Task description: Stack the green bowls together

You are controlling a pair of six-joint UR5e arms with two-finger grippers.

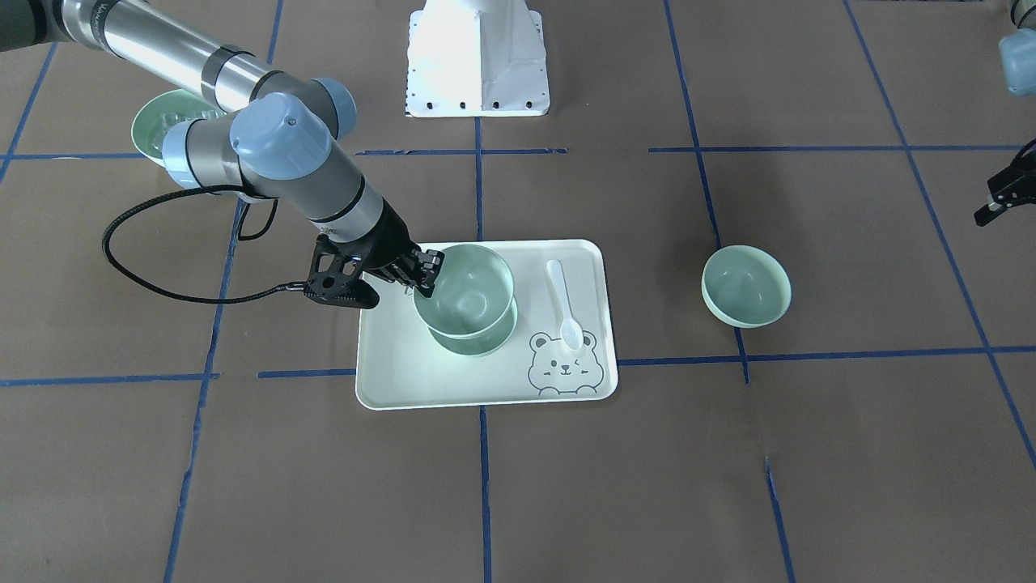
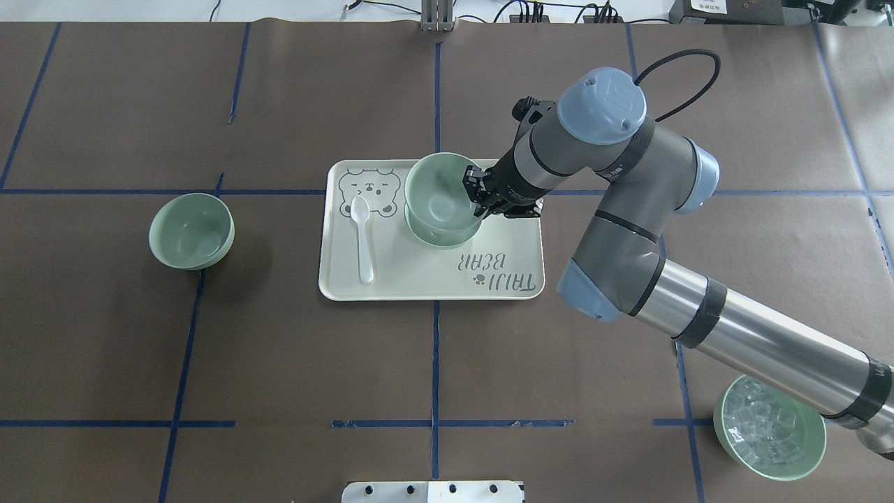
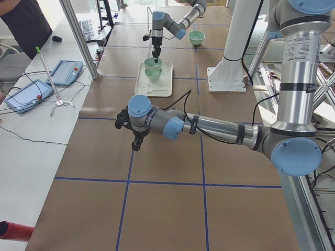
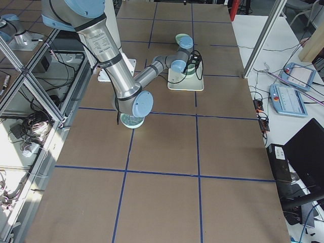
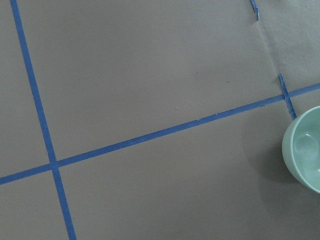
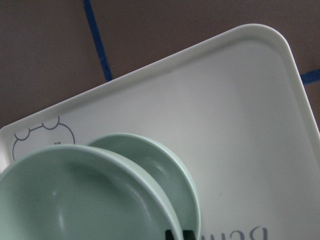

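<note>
Two pale green bowls are on the bear-print tray (image 1: 396, 368). My right gripper (image 1: 425, 275) is shut on the rim of the upper green bowl (image 1: 463, 291) and holds it just over the lower green bowl (image 1: 479, 344), slightly offset; I cannot tell if they touch. The right wrist view shows the held bowl (image 6: 75, 200) in front of the lower bowl (image 6: 167, 172). The third green bowl (image 1: 745, 285) sits alone on the table, also in the left wrist view (image 5: 306, 150). My left gripper (image 1: 999, 201) hovers at the table's edge beyond that bowl; I cannot tell its state.
A white plastic spoon (image 1: 564, 304) lies on the tray beside the bowls. A green bowl of clear cubes (image 2: 768, 436) stands under the right arm near the robot's base (image 1: 477, 61). Blue tape lines cross the brown table.
</note>
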